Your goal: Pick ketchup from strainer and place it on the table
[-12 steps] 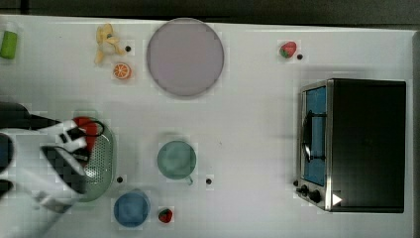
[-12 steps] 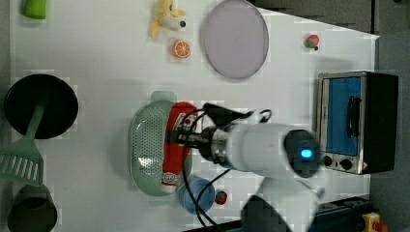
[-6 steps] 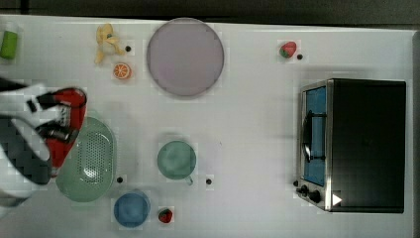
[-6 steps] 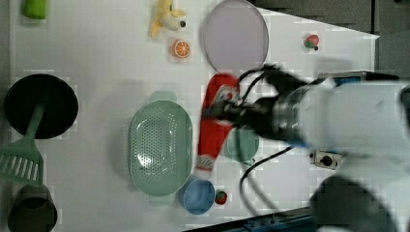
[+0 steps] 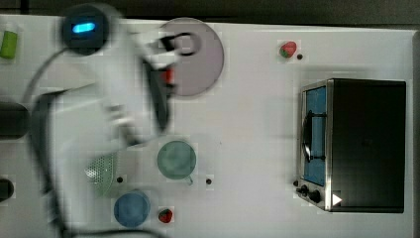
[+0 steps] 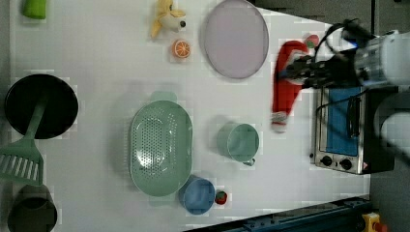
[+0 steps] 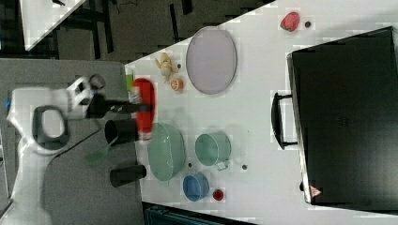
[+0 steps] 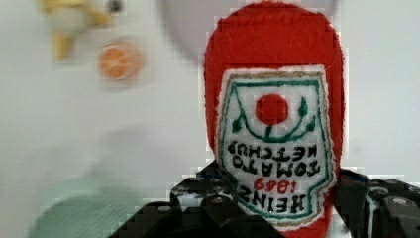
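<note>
Ketchup [image 6: 285,84] is now riding clear of the strainer [image 6: 160,147], carried aloft beside the lilac plate [image 6: 235,37]. Gripper [image 6: 302,72] is clamping the bottle around its middle, jaws part-closed. Strainer is sitting emptied; next is probably lowering onto bare table [image 6: 96,58].

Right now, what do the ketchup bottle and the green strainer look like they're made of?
The ketchup looks like soft fabric: fuzzy red surface, label seemingly stitched in thread. The strainer looks like smooth, matte pale green moulded plastic, with even rows of small holes.
</note>
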Available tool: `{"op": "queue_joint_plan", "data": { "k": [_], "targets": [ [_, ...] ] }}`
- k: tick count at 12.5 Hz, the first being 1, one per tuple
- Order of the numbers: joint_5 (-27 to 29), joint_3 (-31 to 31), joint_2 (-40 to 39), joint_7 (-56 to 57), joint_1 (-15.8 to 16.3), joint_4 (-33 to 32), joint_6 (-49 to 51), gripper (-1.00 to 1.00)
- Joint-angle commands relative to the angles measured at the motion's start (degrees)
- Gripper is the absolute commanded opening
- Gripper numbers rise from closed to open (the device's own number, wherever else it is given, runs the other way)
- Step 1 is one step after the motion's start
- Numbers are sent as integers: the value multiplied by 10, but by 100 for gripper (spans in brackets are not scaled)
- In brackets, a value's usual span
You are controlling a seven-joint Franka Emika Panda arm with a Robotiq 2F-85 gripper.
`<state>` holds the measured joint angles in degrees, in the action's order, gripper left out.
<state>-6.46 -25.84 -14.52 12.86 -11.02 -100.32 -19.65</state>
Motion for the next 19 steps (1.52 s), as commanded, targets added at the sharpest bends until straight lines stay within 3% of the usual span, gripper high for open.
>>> {"op": "queue_joint_plan", "data": {
  "k": [1,6,12,17,19],
  "targets": [
    [7,69,1,150,-34,-9,-21,16],
    [7,138,1,165,-34,-93,-135,16],
    [7,150,-2,163,-34,-247,-272,16],
    [7,150,-65,161,-34,-277,-338,16],
    [7,150,-93,161,-34,-276,-369,43]
  ]
}}
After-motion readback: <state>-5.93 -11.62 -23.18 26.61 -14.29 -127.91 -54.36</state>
